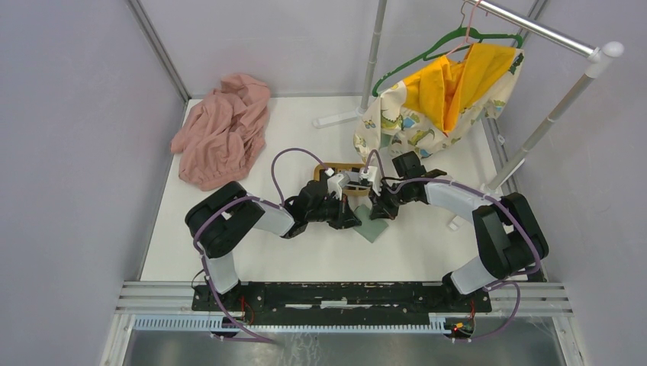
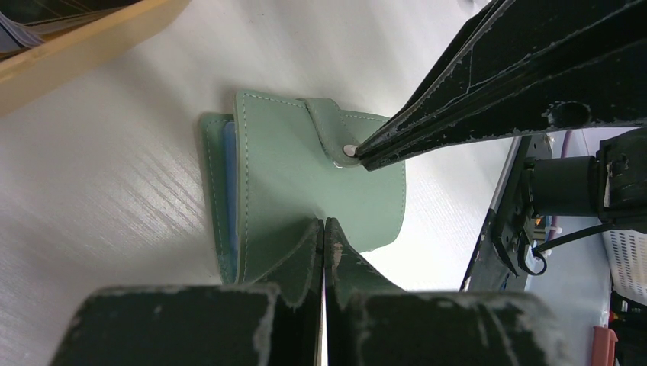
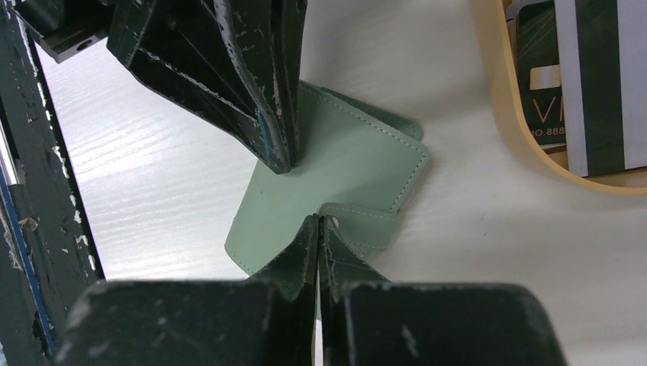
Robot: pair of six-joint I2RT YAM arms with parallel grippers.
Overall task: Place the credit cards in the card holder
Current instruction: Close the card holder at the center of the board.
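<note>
The grey-green card holder (image 1: 374,227) lies folded shut on the white table, also in the left wrist view (image 2: 305,175) and the right wrist view (image 3: 343,168). A pale blue inner edge (image 2: 227,183) shows at its side. My left gripper (image 2: 324,223) is shut with nothing between its fingers, and its tips rest on the cover. My right gripper (image 3: 318,219) is shut, with its tips at the end of the closing tab (image 3: 362,225) by the snap (image 2: 349,150). The credit cards (image 3: 564,84), black and white-striped, lie in the oval wooden tray (image 3: 507,114).
The wooden tray (image 1: 336,168) sits just behind both grippers. A pink cloth (image 1: 221,130) lies at the back left. A garment rack (image 1: 549,114) with a yellow and patterned garment (image 1: 442,99) on a green hanger stands at the back right.
</note>
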